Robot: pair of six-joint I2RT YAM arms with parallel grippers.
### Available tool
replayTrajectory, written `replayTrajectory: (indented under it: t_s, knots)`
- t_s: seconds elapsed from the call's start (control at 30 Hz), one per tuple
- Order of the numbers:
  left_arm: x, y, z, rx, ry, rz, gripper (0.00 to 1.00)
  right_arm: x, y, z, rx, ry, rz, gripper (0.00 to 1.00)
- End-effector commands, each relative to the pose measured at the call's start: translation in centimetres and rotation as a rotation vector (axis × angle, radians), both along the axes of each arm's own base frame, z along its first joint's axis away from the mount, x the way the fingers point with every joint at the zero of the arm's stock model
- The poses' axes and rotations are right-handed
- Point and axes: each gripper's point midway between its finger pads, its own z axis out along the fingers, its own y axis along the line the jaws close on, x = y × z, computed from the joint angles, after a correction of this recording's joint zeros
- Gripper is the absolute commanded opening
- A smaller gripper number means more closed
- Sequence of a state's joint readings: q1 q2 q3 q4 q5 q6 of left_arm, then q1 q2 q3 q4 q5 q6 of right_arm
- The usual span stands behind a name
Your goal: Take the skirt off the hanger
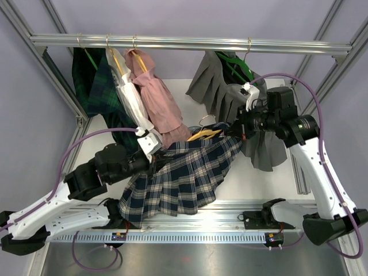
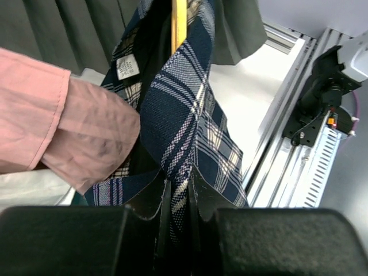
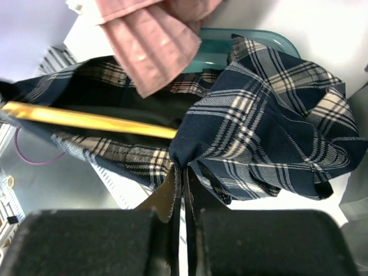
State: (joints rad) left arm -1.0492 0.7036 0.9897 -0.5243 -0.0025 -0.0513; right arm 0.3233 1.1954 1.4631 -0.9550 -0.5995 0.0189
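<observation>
The navy plaid skirt [image 1: 184, 172] hangs spread between my two grippers over the white table, still around the wooden hanger [image 1: 204, 134]. My left gripper [image 1: 156, 154] is shut on a fold of the skirt [image 2: 184, 115], seen in the left wrist view [image 2: 178, 192], with the yellow hanger bar [image 2: 179, 23] straight ahead. My right gripper [image 1: 233, 129] is shut on the skirt's edge [image 3: 264, 126], seen in the right wrist view [image 3: 183, 172]. The hanger bar [image 3: 86, 119] runs left from there, inside the waistband.
A metal rail [image 1: 190, 43] crosses the back with a dark green plaid garment [image 1: 92, 75], a white garment [image 1: 132, 100], a pink skirt [image 1: 164, 106] and a grey skirt [image 1: 215, 86] on a green hanger. The pink skirt [image 2: 75, 138] presses against the plaid skirt.
</observation>
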Motion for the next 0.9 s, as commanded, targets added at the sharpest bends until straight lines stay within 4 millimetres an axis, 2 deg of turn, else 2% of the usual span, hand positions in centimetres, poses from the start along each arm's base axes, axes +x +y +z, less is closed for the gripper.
replayTrajectory:
  t_s: [0.0, 0.07, 0.2, 0.3, 0.33, 0.37, 0.43, 0.5, 0.6, 0.63, 0.67, 0.73, 0.8, 0.87]
  knots:
    - [0.5, 3.2, 4.3, -0.129, -0.113, 0.109, 0.00, 2.9, -4.9, 0.8, -0.112, -0.213, -0.166, 0.00]
    - [0.9, 4.4, 4.5, -0.146, -0.123, 0.165, 0.00, 2.2, -5.8, 1.0, -0.117, -0.270, -0.199, 0.00]
    - [1.0, 5.2, 4.2, -0.139, -0.128, 0.195, 0.00, 0.8, -6.8, 1.2, -0.115, -0.327, -0.227, 0.00]
    - [1.0, 4.7, 4.2, -0.142, -0.141, 0.173, 0.00, -2.3, -5.4, -0.7, -0.083, -0.310, -0.071, 0.00]
    - [0.9, 4.6, 4.3, -0.145, -0.148, 0.167, 0.00, -3.6, -5.1, -2.5, -0.094, -0.277, -0.008, 0.00]
    - [1.0, 4.3, 4.5, -0.146, -0.160, 0.155, 0.00, -4.7, -4.5, -3.1, -0.071, -0.258, 0.050, 0.00]
    - [1.1, 4.1, 4.7, -0.151, -0.163, 0.155, 0.00, -6.0, -4.6, -5.1, -0.089, -0.221, 0.103, 0.00]
    - [1.2, 3.8, 4.9, -0.139, -0.187, 0.142, 0.00, -6.4, -4.6, -5.6, -0.097, -0.225, 0.115, 0.00]
    - [0.8, 2.7, 4.6, -0.121, -0.202, 0.080, 0.00, -7.2, -4.4, -5.0, -0.081, -0.286, 0.160, 0.00]
    - [0.5, 2.2, 4.3, -0.108, -0.208, 0.045, 0.00, -7.2, -4.2, -4.2, -0.078, -0.333, 0.179, 0.05]
    - [-0.1, 1.6, 3.8, -0.082, -0.219, -0.013, 0.00, -7.2, -4.0, -3.6, -0.067, -0.355, 0.199, 0.17]
    - [-0.6, 0.7, 2.9, -0.040, -0.209, -0.075, 0.00, -6.8, -3.8, -1.8, -0.071, -0.433, 0.234, 0.34]
    - [-0.6, 0.3, 1.8, 0.015, -0.210, -0.107, 0.00, -6.7, -3.3, 0.0, -0.065, -0.511, 0.294, 0.56]
    - [-0.8, 0.0, 1.4, 0.047, -0.232, -0.145, 0.00, -7.5, -2.5, 1.3, -0.034, -0.576, 0.380, 0.66]
